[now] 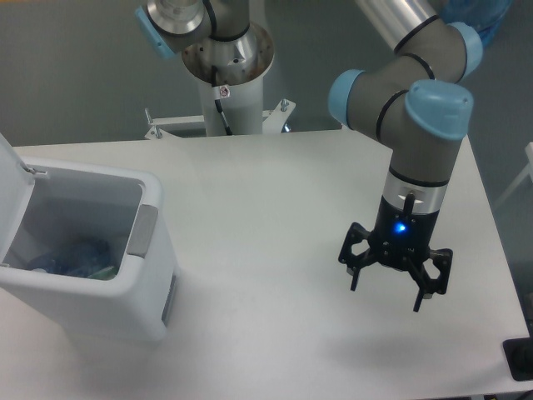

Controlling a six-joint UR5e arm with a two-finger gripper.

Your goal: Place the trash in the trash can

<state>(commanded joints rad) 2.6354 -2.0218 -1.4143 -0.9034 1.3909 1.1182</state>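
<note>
The gripper (388, 288) hangs over the table (266, 192) toward 4 o'clock, fingers spread apart and holding nothing, a blue light glowing on its wrist. The bin (100, 275) stands at 9 o'clock, well apart from it, lid (10, 196) tipped open. Inside, the bluish trash (73, 257) lies at the bottom; bottle and cup cannot be told apart.

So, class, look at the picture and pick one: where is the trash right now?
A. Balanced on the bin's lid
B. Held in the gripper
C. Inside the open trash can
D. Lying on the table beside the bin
C: bluish and green items lie at the bottom of the open trash can, while the gripper hangs open and empty.
</note>
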